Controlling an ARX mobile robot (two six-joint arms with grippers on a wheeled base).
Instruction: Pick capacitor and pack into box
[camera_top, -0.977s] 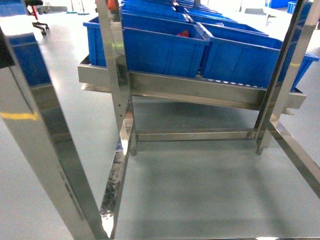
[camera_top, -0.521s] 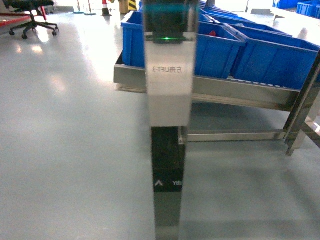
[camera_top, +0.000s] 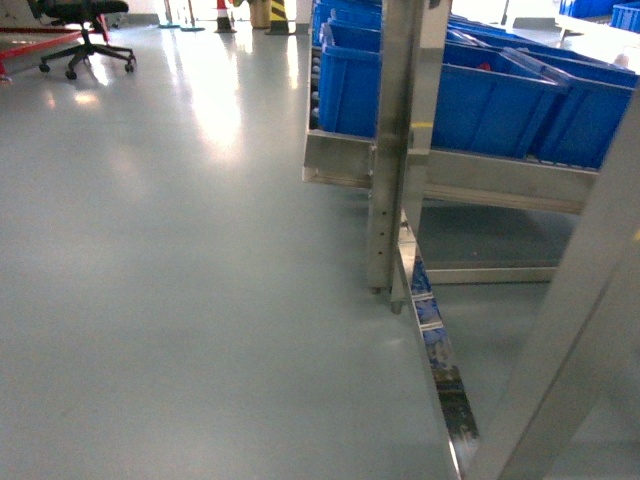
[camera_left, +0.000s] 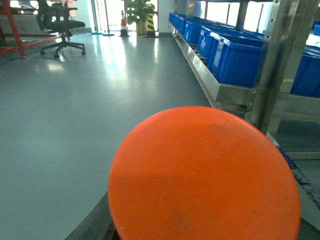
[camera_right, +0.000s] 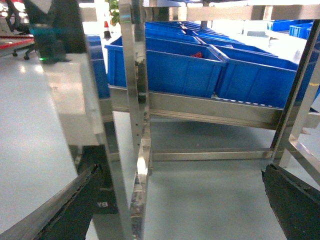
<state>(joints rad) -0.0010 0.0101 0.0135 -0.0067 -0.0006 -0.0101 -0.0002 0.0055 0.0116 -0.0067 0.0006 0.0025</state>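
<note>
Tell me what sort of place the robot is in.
Most likely a factory or warehouse floor: blue bins sit in rows on a steel rack, over a smooth grey floor, with an office chair and a traffic cone beyond.

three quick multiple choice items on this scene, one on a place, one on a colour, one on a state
1. In the head view, where is the office chair?
A. top left, on the floor
B. bottom right
C. on the rack

2. What colour are the bins on the rack?
A. green
B. blue
C. yellow

3. How do the right gripper's jaws stand in the right wrist view?
A. shut on a capacitor
B. shut, empty
C. open, nothing between

Answers:
1. A, the chair stands far off at top left.
2. B, every bin on the steel rack is blue.
3. C, the two dark fingers sit at opposite edges with only floor and rack between.
</note>
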